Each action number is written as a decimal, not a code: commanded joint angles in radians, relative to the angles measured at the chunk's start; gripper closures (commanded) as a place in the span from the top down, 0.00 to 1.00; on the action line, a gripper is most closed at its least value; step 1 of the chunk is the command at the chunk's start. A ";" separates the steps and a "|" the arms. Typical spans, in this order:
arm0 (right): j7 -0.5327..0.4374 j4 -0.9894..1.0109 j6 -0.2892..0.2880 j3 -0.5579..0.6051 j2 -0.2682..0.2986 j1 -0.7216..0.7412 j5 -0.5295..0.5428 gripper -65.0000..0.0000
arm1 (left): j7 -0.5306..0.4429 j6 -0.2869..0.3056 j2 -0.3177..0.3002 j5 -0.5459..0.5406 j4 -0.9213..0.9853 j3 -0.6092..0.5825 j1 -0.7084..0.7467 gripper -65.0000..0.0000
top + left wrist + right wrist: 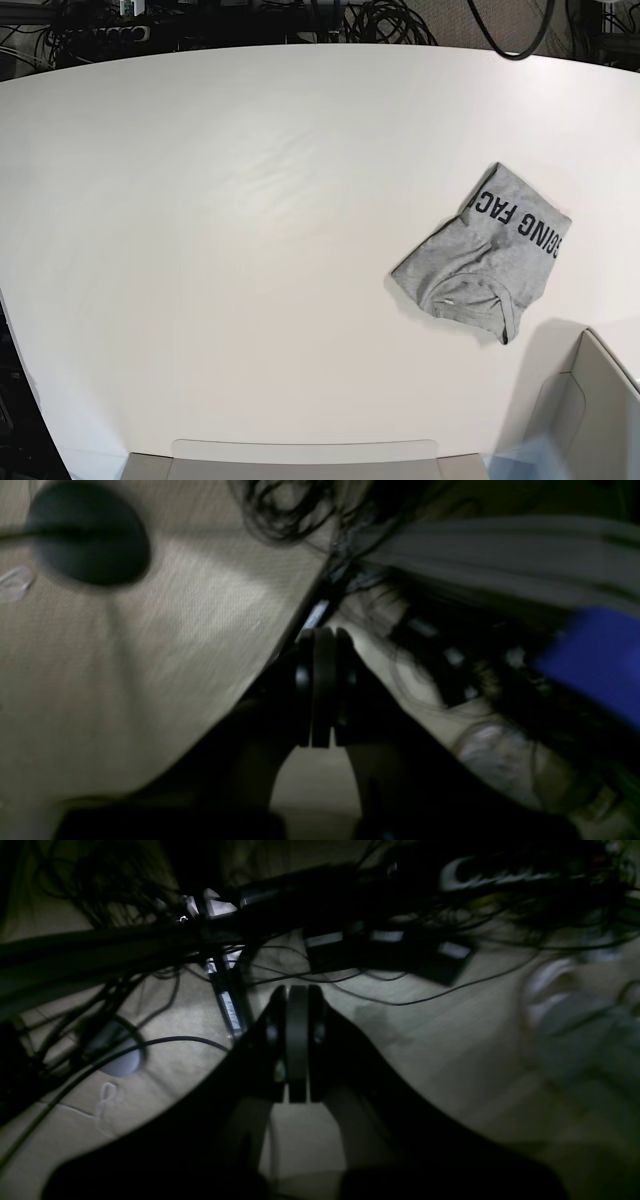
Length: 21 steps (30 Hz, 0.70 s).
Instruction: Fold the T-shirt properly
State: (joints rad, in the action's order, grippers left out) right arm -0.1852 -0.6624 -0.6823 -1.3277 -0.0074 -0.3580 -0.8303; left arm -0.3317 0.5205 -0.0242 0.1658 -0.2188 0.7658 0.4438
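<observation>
Your T-shirt (pixel 485 262) lies folded into a small, slightly rumpled grey bundle on the right side of the white table (pixel 230 200), somewhat toward the near edge. Black block letters run along its far-right flap, and the collar shows on the near-left part. It sits skewed to the table edges, touched by neither arm.

A pale box (pixel 590 420) stands just near and right of it at the table's near-right corner, and a flat grey edge runs along the near rim.

Your left gripper (pixel 324 635) has its jaws pressed together on nothing, seen in its wrist view over a beige surface and tangled cables (pixel 280 510). Your right gripper (pixel 296 992) is likewise closed and empty, above a floor strewn with cables (pixel 150 975).
</observation>
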 commanded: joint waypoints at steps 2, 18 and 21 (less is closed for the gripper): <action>-0.026 0.089 -0.016 -0.068 0.057 0.024 -0.077 0.00 | -0.066 0.002 -0.075 0.039 0.144 0.027 -0.044 0.00; -0.063 0.580 0.847 -0.100 0.177 0.188 -0.653 0.00 | 0.065 -0.526 -0.150 0.228 0.219 -0.208 -0.216 0.06; -0.063 0.585 0.919 -0.103 0.168 0.201 -0.653 0.00 | 0.058 -0.524 -0.144 0.225 0.219 -0.202 -0.221 0.08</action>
State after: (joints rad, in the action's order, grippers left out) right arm -0.2516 -0.0776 0.2317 -1.4269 0.1551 -0.1459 -1.4845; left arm -0.2668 0.0113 -0.1501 0.3962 -0.0013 0.5594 0.2073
